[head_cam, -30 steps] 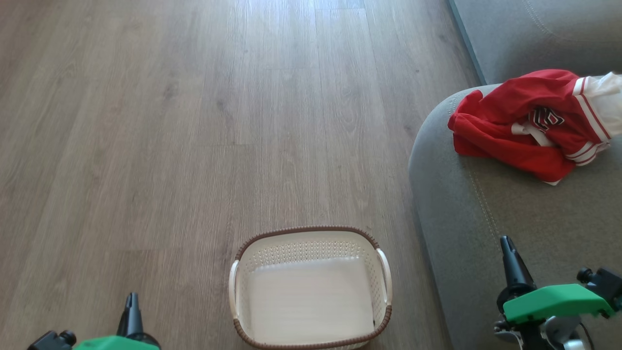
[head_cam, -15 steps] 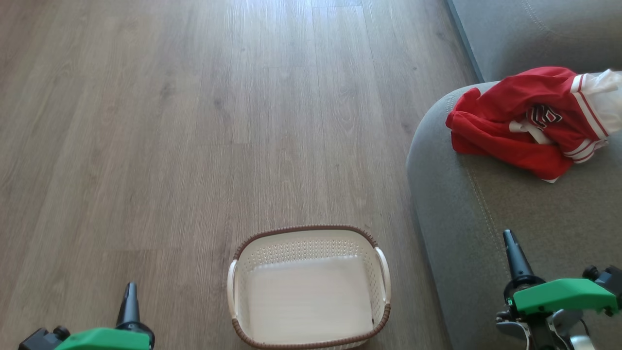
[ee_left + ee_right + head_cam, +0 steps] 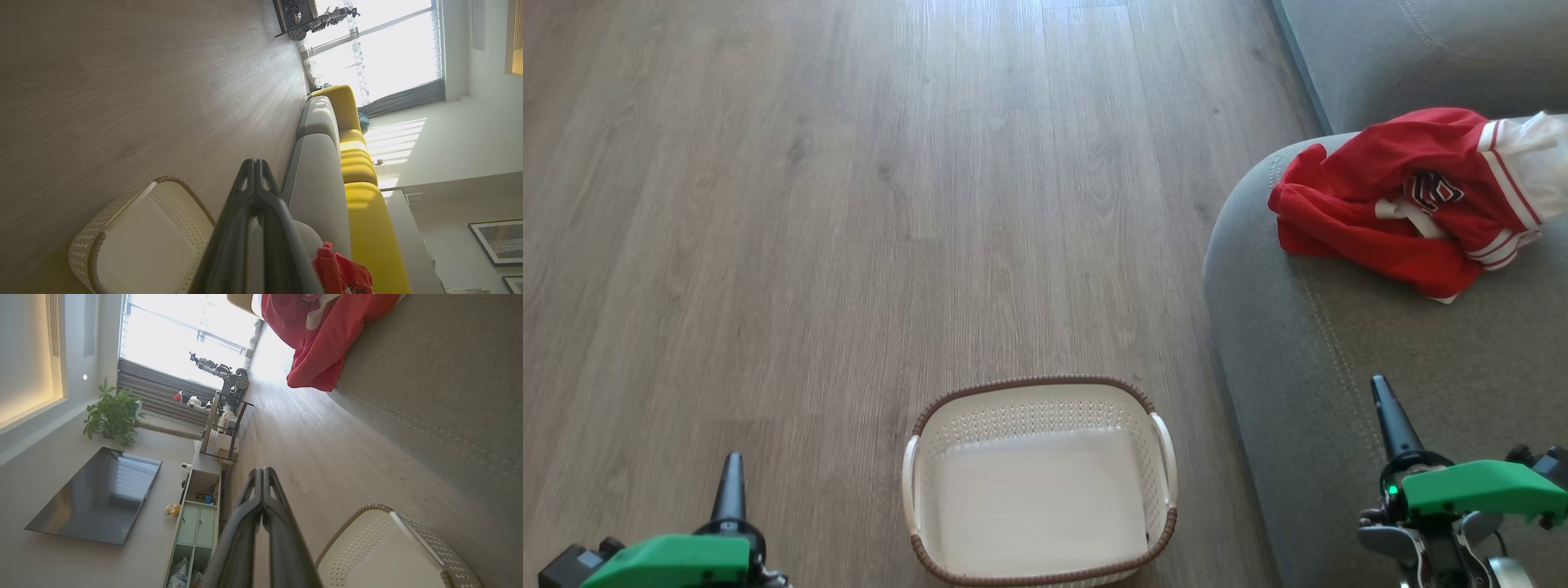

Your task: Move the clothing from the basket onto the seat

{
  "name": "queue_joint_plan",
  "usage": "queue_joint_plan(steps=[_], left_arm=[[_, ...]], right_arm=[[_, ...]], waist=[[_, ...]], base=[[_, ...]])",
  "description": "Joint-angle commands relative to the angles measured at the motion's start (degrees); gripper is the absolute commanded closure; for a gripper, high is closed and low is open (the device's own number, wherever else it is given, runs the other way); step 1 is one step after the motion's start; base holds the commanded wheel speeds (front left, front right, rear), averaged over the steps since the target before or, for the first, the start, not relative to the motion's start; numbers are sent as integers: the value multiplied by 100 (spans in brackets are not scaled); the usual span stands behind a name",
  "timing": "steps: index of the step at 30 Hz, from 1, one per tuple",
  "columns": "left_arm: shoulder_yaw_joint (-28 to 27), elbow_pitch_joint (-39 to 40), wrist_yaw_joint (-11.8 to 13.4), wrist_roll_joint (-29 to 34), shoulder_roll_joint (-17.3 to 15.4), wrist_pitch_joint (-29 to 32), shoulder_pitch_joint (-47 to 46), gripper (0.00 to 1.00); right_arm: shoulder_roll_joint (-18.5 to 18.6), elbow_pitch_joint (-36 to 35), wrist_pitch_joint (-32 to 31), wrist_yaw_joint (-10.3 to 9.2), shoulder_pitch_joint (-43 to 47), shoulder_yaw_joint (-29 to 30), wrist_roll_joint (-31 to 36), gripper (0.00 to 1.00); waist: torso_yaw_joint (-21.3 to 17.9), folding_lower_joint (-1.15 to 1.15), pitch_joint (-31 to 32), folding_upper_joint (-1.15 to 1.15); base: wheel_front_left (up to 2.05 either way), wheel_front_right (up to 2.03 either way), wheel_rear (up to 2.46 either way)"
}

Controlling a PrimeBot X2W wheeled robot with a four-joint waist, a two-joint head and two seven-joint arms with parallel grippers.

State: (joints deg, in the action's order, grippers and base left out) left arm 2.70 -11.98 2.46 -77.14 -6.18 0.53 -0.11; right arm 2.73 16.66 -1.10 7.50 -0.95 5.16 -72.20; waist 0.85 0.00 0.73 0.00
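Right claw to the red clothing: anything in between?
Bare stretch of the large grey fabric sofa cushion between right claw and bright red fabric garments; seen in head view.

Our left claw [image 3: 255, 164] points ahead, fingers pressed together. Past it we see the white basket [image 3: 83, 245] on the wood floor [image 3: 122, 81], beside the grey seat [image 3: 310, 237], where red clothing [image 3: 341, 271] lies near yellow cushions [image 3: 359, 163].

We record the left gripper [image 3: 729, 465] extended farther forward, left of the basket [image 3: 1037, 381]; the right gripper [image 3: 1382, 394] advanced slightly on the basket's right.
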Motion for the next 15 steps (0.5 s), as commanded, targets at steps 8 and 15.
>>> queue_joint_plan(steps=[8, 15], left_arm=[[-392, 237, -175, -469, 48, 178, -356, 100], [-545, 262, -277, -807, 123, 292, -423, 100]], right_arm=[[113, -179, -135, -1, -432, -61, -658, 100], [134, -176, -212, -1, -501, -61, -1133, 100]], waist=[[-24, 0, -15, 0], [-44, 0, -28, 0]], base=[[0, 0, 0], [0, 0, 0]])
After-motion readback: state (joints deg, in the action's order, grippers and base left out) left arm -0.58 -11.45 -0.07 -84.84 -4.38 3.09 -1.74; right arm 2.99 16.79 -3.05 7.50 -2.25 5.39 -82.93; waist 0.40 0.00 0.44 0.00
